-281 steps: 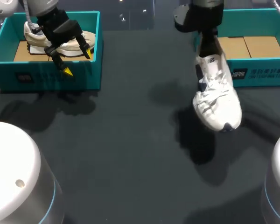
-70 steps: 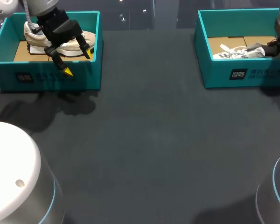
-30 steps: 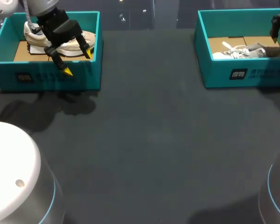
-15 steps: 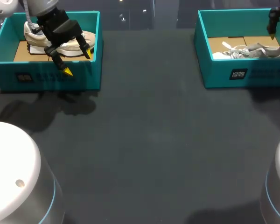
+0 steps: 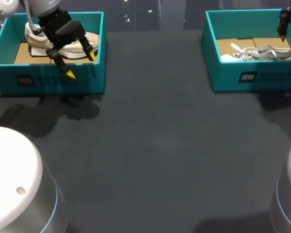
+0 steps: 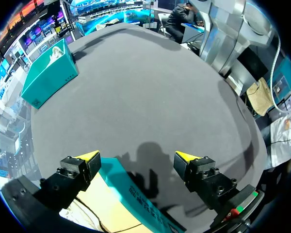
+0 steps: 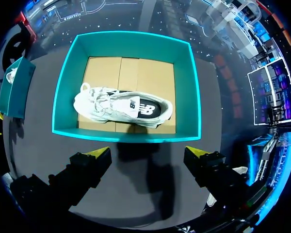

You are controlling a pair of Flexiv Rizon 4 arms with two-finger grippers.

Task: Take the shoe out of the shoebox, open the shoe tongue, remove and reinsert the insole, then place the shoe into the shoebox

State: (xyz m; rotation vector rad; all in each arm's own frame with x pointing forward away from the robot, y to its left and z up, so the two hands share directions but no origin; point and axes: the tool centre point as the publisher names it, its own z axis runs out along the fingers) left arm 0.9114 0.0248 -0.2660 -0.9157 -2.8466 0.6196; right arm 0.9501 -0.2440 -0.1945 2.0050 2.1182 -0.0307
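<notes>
Shoe point(image 7: 121, 108) was seen lying on its side in the right shoebox point(image 7: 186, 92), the right hand point(image 7: 148, 152) released above it. The left hand point(image 6: 136, 156) was held open over the left shoebox point(image 5: 87, 80), whose wall could be snagged on descent.

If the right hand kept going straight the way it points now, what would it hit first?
Probably the white shoe lying in the teal shoebox; the open right hand hangs above it. Depth is unclear; the near wall might come first.

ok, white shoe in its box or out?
In: the white shoe lies on its side inside the box; right gripper open, not touching.
</notes>
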